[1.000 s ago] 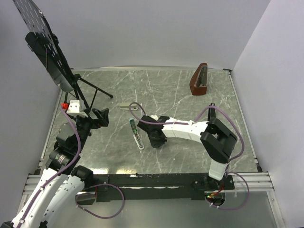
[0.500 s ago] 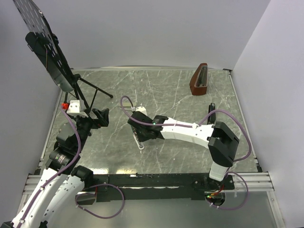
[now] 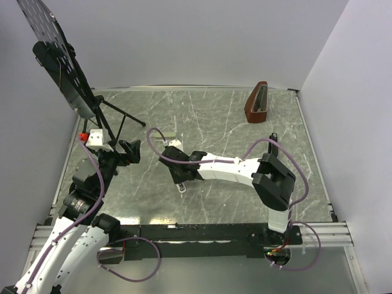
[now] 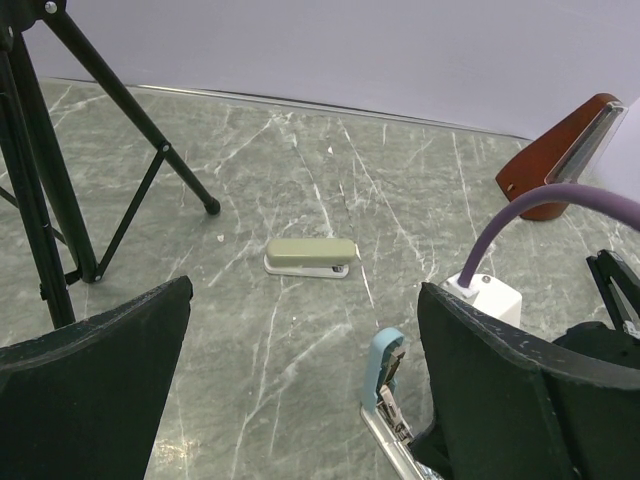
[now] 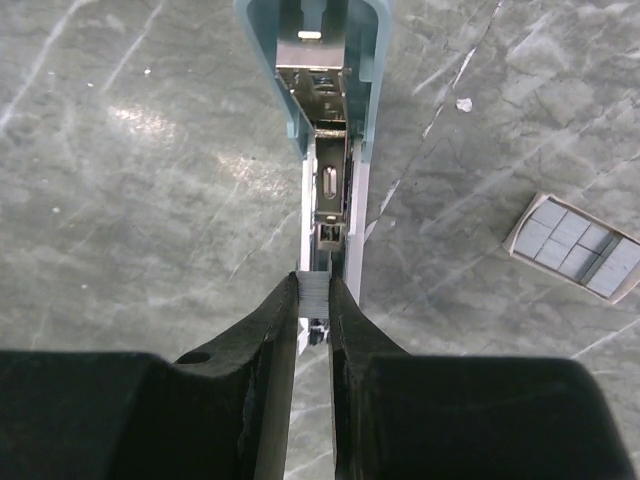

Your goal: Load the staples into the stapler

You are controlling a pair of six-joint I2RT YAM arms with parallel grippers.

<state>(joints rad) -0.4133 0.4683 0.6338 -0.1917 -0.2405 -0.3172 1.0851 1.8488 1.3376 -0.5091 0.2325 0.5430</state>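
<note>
Right gripper (image 5: 314, 285) pinched the staples (image 5: 314, 300) over the opened stapler (image 5: 330, 190), whose long axis ran straight ahead of the fingers; left gripper (image 4: 305, 300) gaped.

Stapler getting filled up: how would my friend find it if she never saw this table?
Look at the grey marble table, where the right arm stretches to the middle. The stapler lies flat under that arm's jaws, flipped open. It has a light blue lid and a bare silvery rail, while the grey-green stapler behind it is shut.
</note>
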